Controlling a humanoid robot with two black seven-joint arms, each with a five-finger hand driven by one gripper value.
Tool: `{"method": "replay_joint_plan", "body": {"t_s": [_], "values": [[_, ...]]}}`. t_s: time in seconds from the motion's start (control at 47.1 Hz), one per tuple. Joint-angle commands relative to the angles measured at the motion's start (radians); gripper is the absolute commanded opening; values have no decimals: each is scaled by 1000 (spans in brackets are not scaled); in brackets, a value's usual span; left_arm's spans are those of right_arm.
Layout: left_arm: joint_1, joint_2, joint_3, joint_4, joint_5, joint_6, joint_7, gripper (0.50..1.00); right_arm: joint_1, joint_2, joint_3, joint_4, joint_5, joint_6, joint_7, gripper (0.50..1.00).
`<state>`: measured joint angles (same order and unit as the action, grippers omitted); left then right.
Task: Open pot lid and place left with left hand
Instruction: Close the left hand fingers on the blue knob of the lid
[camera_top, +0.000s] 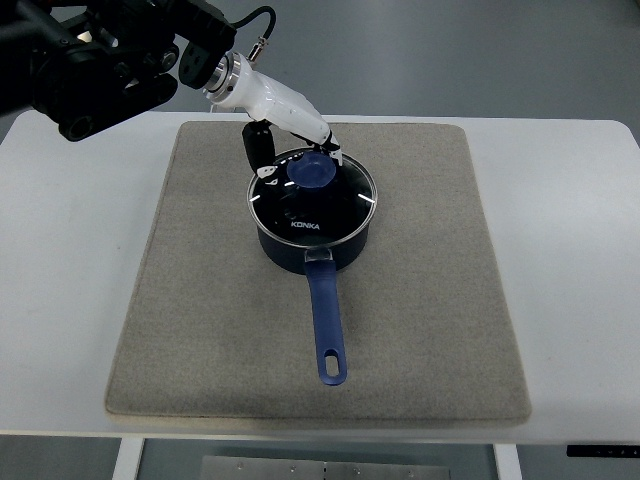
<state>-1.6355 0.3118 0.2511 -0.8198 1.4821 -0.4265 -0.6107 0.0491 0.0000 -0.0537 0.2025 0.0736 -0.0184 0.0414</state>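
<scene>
**Fingers at the lid knob, grip not confirmed**

Fingers (262, 148) of the left hand (285, 125) sit at the far-left rim of the glass lid (315, 205), curled down beside the blue knob (312, 170). Can't tell if they're clamped on the knob or just touching it; the white hand shell hides the contact. Calling it unconfirmed.

Lid is seated on the dark blue saucepan (312, 245), just under and near-side of the fingers. Pan handle (328, 325) points away from the fingers toward the near edge. Pan stands on the grey mat (200, 330), mat on the white counter (60, 280).

Handling, my read: glass lid with metal rim, rigid, moderately heavy, breakable, slick on the glass. Knob is the only sensible hold; pinch it from both sides, lift straight up to clear the rim. Pan is free-standing, so it may drag if the lid sticks.

Pose: left arm enters from upper left, wrist angled down and right, hand tilted over the lid's far edge. Open mat to the left of the fingers for set-down. Right arm not visible.
</scene>
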Motion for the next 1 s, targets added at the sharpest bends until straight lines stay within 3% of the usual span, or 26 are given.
{"method": "replay_joint_plan", "body": {"t_s": [0.0,0.255,0.34,0.403,0.615,0.679,0.976], "values": [[-6,0,-3,1,-2,2,0,714,0,0,0,0,0,0,0,915],[-1,-2,-3,1,0,28,0,671,0,0,0,0,0,0,0,915],[-1,-2,-3,1,1,32,0,587,0,0,0,0,0,0,0,915],[-1,-3,-3,1,6,34,0,555,0,0,0,0,0,0,0,915],[3,-2,-4,-2,4,34,0,555,0,0,0,0,0,0,0,915],[2,-2,-4,-2,4,34,0,500,0,0,0,0,0,0,0,915],[-3,-5,-7,-1,6,43,0,500,0,0,0,0,0,0,0,915]]}}
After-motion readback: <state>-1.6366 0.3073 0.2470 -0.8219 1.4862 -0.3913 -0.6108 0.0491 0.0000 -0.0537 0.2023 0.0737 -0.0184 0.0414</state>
